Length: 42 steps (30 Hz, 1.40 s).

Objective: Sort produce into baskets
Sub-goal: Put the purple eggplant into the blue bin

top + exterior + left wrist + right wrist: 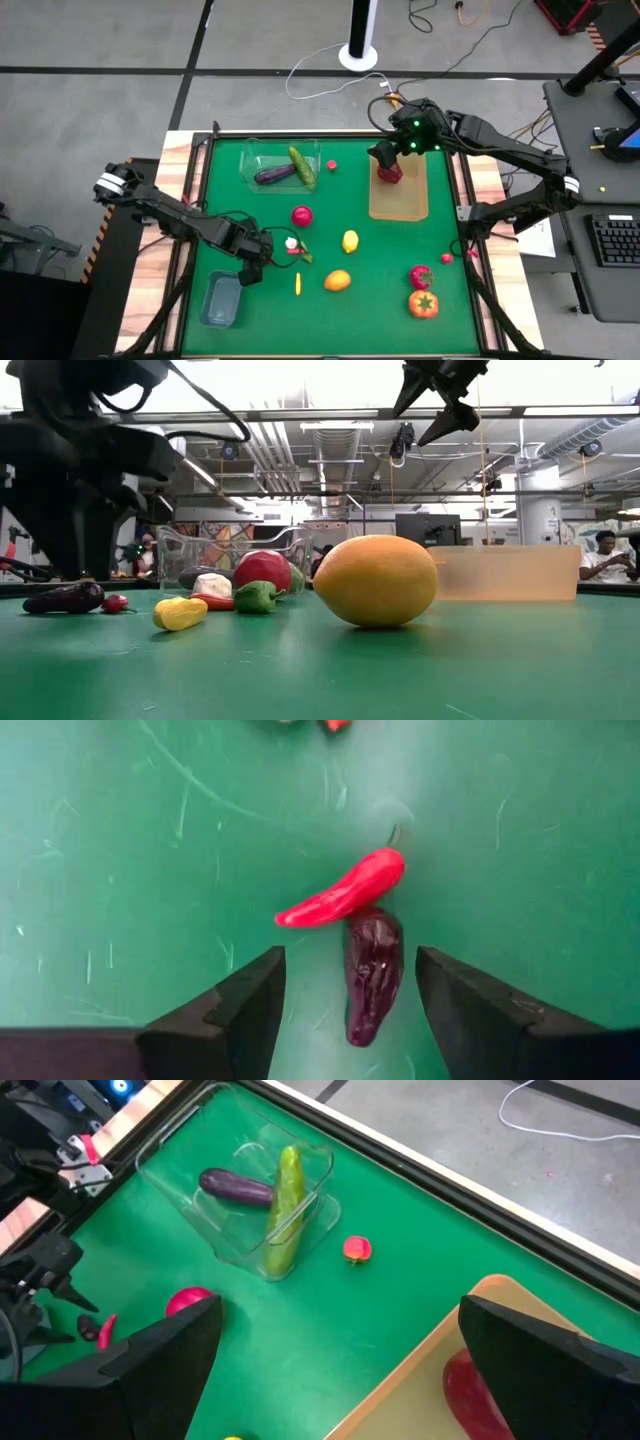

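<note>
A red chilli and a dark purple chilli lie side by side on the green mat. My left gripper points down over them, open. One finger stands on each side of the dark chilli, clear of it. In the high view this gripper is just beyond the bluish-grey tub. My right gripper hangs open, high above the tan plastic tray, where a red fruit rests. The clear tub holds an eggplant and a cucumber.
Loose produce lies on the mat: a magenta fruit, a lemon, an orange fruit, a small yellow chilli, a strawberry, a tomato and a garlic-and-green-pepper cluster. Black rails edge the mat.
</note>
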Available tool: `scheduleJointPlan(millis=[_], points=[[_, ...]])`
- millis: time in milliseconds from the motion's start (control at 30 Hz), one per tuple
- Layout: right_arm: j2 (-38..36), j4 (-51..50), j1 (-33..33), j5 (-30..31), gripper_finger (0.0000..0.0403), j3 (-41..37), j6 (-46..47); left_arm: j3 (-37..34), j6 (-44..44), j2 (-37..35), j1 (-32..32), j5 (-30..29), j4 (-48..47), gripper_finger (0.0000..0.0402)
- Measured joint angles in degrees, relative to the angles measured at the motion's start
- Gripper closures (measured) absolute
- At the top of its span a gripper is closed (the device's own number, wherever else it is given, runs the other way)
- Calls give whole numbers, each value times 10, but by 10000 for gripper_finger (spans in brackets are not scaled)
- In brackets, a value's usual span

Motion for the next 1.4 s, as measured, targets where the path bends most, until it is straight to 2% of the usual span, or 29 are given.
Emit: scheduleJointPlan(millis=[400, 467, 567, 633, 767, 867, 933, 1000, 1067, 1133, 1267, 1400], points=[[42, 3, 0, -1, 7, -1, 0, -1, -2, 61, 0, 12, 39, 250], [46, 3, 0, -1, 7, -1, 0, -1, -2, 52, 0, 13, 48, 281], [48, 3, 0, -2, 7, -1, 3, -1, -3, 34, 0, 13, 41, 360], [48, 3, 0, -2, 7, -1, 3, -1, -11, 21, 0, 13, 35, 383], [48, 3, 0, -2, 7, -1, 0, 23, -33, -27, 0, 8, 13, 377], [48, 3, 0, -2, 7, -1, 0, 60, -34, -72, 0, 9, -11, 390], [48, 3, 0, -2, 7, -1, 0, 86, -36, -99, 0, 47, -36, 393], [48, 3, 0, -2, 7, -1, 0, 105, -63, -124, -4, 115, -53, 393], [48, 3, 0, -2, 7, -1, 0, 113, -115, -144, -14, 195, -54, 393], [48, 3, 0, -2, 7, -1, 0, 114, -180, -160, -37, 235, -58, 393], [48, 3, 0, -3, 7, -1, 0, 112, -277, -169, -106, 223, -110, 392], [48, 3, 0, -3, 7, -1, 0, 109, -341, -159, -152, 162, -157, 366]])
